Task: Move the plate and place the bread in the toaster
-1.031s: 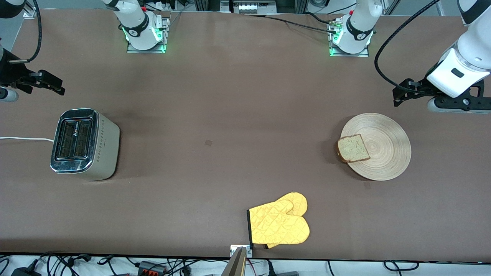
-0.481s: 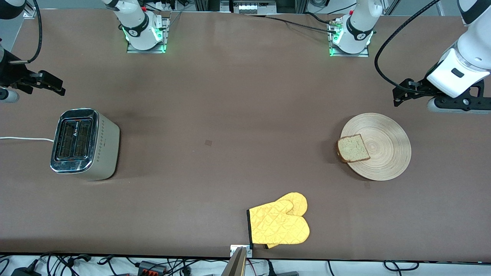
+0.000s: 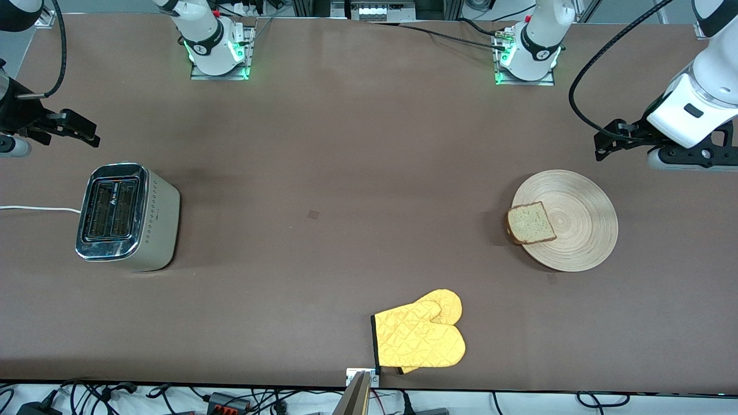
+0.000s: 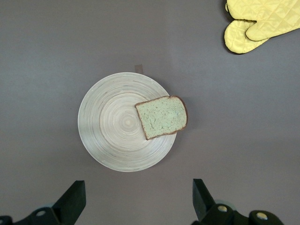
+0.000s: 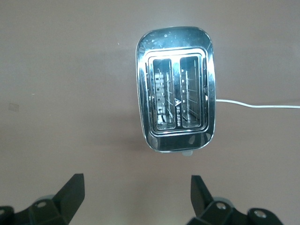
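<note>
The pale wooden plate (image 3: 582, 207) lies toward the left arm's end of the table. The bread (image 3: 531, 223) rests on its rim, overhanging the edge on the toaster's side. My left gripper (image 3: 604, 147) hangs open and empty over bare table between the plate and the robots' bases. In the left wrist view the plate (image 4: 110, 126) and bread (image 4: 163, 117) lie ahead of that gripper (image 4: 138, 201). The chrome toaster (image 3: 127, 216) stands at the right arm's end, slots empty. My right gripper (image 3: 89, 134) hovers open over the table beside the toaster (image 5: 176, 89); its jaws (image 5: 136, 197) hold nothing.
A yellow oven mitt (image 3: 424, 335) lies near the table's front edge, nearer the camera than the plate. The toaster's white cord (image 3: 34, 208) runs off the table's end. Brown tabletop (image 3: 346, 173) stretches between toaster and plate.
The left hand has drifted slightly outward toward its own end of the table, the right hand slightly inward. Plate, bread, toaster and mitt have not moved.
</note>
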Robot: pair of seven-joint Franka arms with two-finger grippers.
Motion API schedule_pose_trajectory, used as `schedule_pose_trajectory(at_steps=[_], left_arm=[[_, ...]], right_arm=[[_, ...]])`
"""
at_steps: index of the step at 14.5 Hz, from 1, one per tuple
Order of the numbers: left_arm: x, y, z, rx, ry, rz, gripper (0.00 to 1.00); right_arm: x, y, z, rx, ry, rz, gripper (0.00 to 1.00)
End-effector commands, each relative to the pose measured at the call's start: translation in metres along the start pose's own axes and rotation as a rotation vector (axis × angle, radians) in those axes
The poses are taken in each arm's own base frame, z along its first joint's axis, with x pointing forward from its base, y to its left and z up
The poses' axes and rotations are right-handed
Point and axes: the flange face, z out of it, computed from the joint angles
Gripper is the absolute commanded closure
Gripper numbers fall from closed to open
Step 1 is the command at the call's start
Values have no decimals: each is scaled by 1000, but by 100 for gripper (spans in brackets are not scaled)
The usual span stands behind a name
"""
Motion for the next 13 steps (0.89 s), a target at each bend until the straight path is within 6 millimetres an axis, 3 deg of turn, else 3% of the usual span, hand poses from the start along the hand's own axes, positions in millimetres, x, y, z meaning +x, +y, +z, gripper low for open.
schedule_pose_trajectory(at_steps=[1,4,9,10,13], left_arm=[[1,-4,3,-6,-15,4,0],[2,-11,6,-4,-23,-10,0],[8,-43,43,-8,-155,-75,0],[13,-53,52,-11,-168,-87,0],[44,-117,97,-34,-224,-181,0]], right_arm=[[3,1,4,8,3,-13,0],[3,6,8,11,-8,1,0],[3,7,4,10,7,1,0],[3,7,4,10,7,1,0],[3,7,4,10,10,1,0]])
